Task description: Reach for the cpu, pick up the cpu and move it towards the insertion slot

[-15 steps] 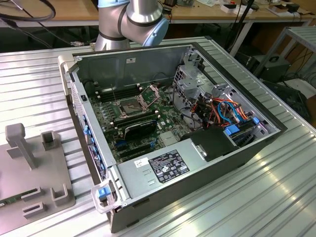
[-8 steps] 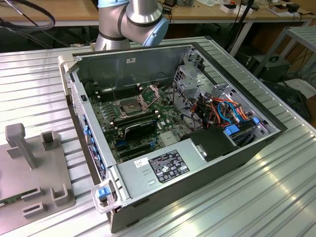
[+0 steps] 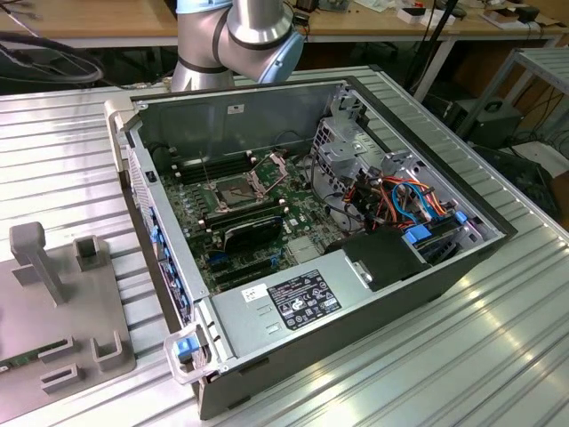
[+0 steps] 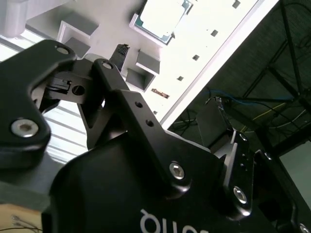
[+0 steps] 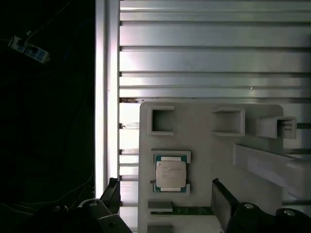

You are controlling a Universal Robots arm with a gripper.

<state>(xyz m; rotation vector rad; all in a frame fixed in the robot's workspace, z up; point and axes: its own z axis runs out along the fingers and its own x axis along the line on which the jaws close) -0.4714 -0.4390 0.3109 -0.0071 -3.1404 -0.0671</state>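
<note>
counted in the first wrist view: one cpu (image 5: 171, 175), silver lid up, seated in one small square cradle (image 5: 171, 156) on one pale grey fixture plate (image 5: 204, 160). flanked by the two black fingers (image 5: 221, 199) of the pincer (image 5: 165, 187), spread wide apart, one on either side of the chip, gripping nothing. cannot tell how high above it. on the same plate: two open square pockets (image 5: 162, 120) along one edge, a third block partly cut off by the frame, and one thin green strip (image 5: 189, 211), half covered by the fingers. beneath it all, one ribbed aluminium worktop (image 5: 204, 58).

in the exterior view: one open computer case (image 3: 373, 294) on the worktop. one insertion slot (image 3: 233, 189) on its board, silver frame around a dull centre, well apart from the fixture plate (image 3: 80, 302) at the exterior view's left. one arm (image 3: 240, 36) behind the case, cropped at the top edge.

in the second wrist view: the cpu (image 4: 160, 17) at an angle past the pincer's black body, partly cropped.
</note>
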